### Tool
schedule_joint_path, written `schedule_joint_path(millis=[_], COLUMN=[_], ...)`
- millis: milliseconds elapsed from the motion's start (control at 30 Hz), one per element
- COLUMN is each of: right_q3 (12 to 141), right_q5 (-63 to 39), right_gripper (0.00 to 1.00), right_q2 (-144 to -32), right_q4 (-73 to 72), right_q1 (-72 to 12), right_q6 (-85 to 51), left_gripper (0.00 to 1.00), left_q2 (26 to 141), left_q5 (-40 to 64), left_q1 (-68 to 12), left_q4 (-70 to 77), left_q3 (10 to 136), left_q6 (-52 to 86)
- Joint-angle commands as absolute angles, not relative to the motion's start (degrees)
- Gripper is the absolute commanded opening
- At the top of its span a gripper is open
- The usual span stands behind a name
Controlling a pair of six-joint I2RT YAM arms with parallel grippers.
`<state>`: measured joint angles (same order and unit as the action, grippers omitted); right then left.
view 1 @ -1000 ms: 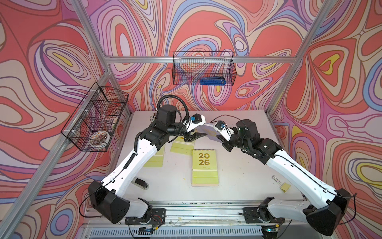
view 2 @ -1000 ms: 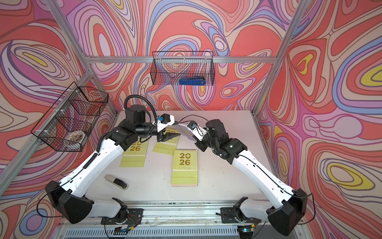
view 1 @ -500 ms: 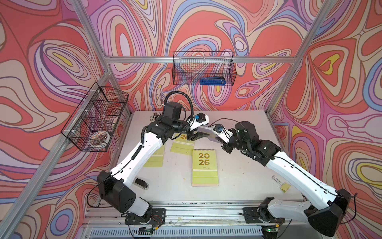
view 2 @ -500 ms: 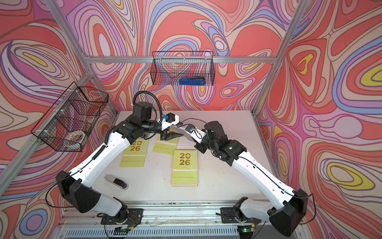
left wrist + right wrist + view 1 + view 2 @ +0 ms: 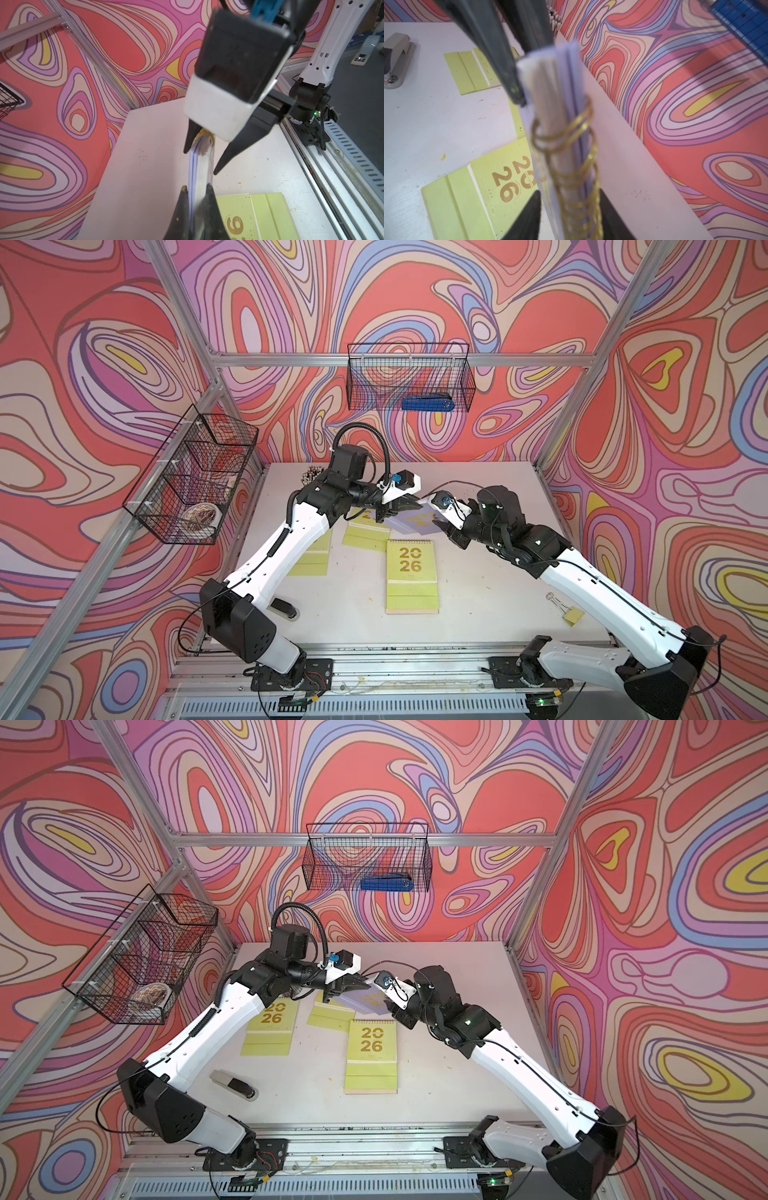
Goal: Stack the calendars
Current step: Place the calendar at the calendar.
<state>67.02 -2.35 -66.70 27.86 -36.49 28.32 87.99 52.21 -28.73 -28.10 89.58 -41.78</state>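
A lavender calendar (image 5: 409,521) (image 5: 365,1001) hangs in the air above the back middle of the table, between both arms. My left gripper (image 5: 390,515) (image 5: 196,187) is shut on its plain edge. My right gripper (image 5: 436,523) (image 5: 569,192) is open, its jaws standing apart on either side of the gold spiral edge (image 5: 571,145). Three yellow-green calendars lie flat on the table (image 5: 478,572): one in the middle (image 5: 411,576) (image 5: 372,1052), one under the held calendar (image 5: 365,533) (image 5: 328,1016), and one to the left (image 5: 272,1025), partly under my left arm.
A grey stapler (image 5: 230,1083) lies at the front left. A binder clip (image 5: 569,614) sits at the front right. Wire baskets hang on the back wall (image 5: 409,377) and the left wall (image 5: 191,477). A cup of pencils (image 5: 311,477) stands at the back left.
My left gripper has reached in and shut on the lavender calendar. My right gripper, shut on its spiral edge before, has opened.
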Motion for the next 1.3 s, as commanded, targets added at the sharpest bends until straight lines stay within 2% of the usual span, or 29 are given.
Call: schedule_joint_path(millis=[0,67,167,333,533,767,900,1067,1267], right_q3=[64.2,62.0,59.3,52.8,47.9,46.5,46.8,50.9,51.8], right_q5=[0.7,3.1,4.0,-3.4,-11.7,-29.6,-35.3,-39.5,-43.6], right_gripper=[0.83,0.89,0.92,0.98,0.98,0.98,0.98,0.98,0.91], right_q2=[-63.1,-61.2,-58.6,-53.9,-55.0,-64.0,-69.6,-76.5,-82.4], right_q4=[20.3,16.9,12.2,1.7,-8.1,-19.3,-26.4,-24.5,-32.9], right_q1=[-36.9,-36.8,-34.2,-22.7,-17.6,-11.7,-11.5,-11.5,-11.6], right_q6=[24.9,23.3,17.5,-1.4,-18.8,-38.0,-45.8,-50.5,-58.6], left_gripper=[0.00,0.00,0.00,0.00,0.00,0.00,0.00,0.00,0.00], left_q2=[87.2,86.7,85.5,82.8,81.5,80.3,81.1,81.6,81.8], left_q5=[52.2,51.9,49.1,41.7,29.1,33.9,37.4,39.9,41.5], left_q1=[-28.3,-28.1,-27.8,-27.4,-26.3,-22.5,-21.5,-21.4,-21.4], left_q4=[-26.2,-23.3,-16.0,-3.8,-4.1,12.6,14.6,18.1,17.6], left_q3=[90.0,89.3,86.8,80.7,78.5,69.3,68.5,67.5,67.2], left_q6=[-39.0,-34.9,-23.8,-0.5,24.2,51.1,57.1,60.8,61.3])
